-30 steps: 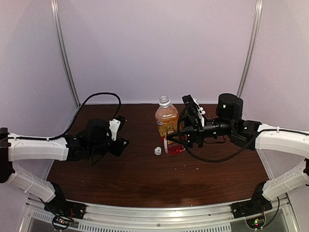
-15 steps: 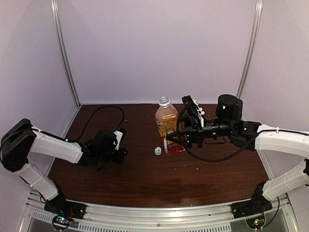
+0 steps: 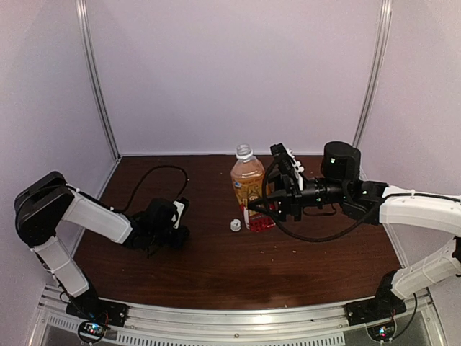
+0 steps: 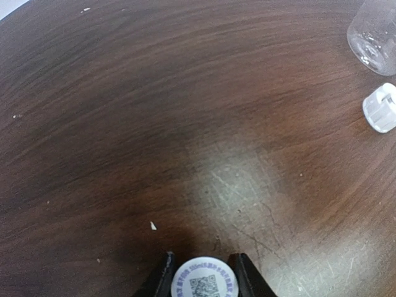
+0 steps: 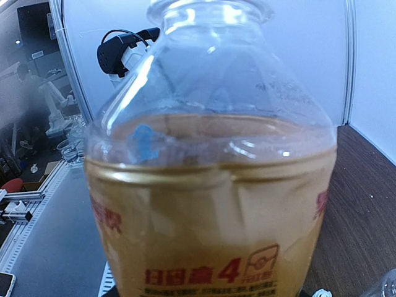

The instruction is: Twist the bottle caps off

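The amber-brown bottle (image 3: pixel 248 186) with a red label is held upright in the air above the table's middle, its neck open. It fills the right wrist view (image 5: pixel 210 204). My right gripper (image 3: pixel 262 209) is shut on its lower body from the right. One white bottle cap (image 3: pixel 235 225) lies on the table just left of that bottle and also shows in the left wrist view (image 4: pixel 380 106). My left gripper (image 3: pixel 180 234) is low over the table at the left, opening around the other white cap (image 4: pixel 204 281), which bears a printed code. Part of the clear bottle (image 4: pixel 374 31) shows beyond the loose cap.
A black cable (image 3: pixel 155 173) loops over the table's back left. White side walls and metal posts (image 3: pixel 97 79) close in the table. A small white crumb (image 4: pixel 153 226) lies on the dark wood ahead of my left fingers.
My left gripper has drawn back toward the near left and sunk closer to the table, its arm folding up. The right arm and the amber bottle have not moved.
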### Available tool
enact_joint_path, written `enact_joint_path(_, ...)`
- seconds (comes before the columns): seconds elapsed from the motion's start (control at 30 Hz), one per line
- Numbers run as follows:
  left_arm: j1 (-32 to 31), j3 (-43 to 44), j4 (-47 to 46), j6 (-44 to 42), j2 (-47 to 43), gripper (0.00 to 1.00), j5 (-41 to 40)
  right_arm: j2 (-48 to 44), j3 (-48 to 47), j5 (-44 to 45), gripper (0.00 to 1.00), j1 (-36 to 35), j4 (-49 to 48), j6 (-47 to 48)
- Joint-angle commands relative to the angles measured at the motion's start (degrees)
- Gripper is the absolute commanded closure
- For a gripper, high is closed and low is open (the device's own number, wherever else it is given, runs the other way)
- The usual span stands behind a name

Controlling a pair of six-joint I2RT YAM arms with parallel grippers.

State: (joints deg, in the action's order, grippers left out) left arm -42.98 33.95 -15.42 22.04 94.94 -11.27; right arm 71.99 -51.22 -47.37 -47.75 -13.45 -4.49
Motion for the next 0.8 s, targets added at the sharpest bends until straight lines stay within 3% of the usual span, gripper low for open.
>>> enact_joint_path(0.0,0.8,-0.1,-3.5,0.5,1.4,0.66,1.5,0.2,0.5,1.3,0.70,0.3,-0.9,-0.2)
enact_joint_path(0.27,1.2,0.2,-2.3,1.4,2.0,0.54,2.7,0.3,0.4,1.5,0.70,0.4,-0.3,0.3)
enact_joint_path(0.53,1.2,1.8,4.5,0.9,-4.1,0.30,3.0,-0.7,0.6,2.0,0.70,0.4,0.7,0.8)
enact_joint_path(0.77,1.3,4.4,12.4,-0.9,-17.4,0.04,4.2,-0.5,0.4,2.4,0.70,0.5,1.3,1.0)
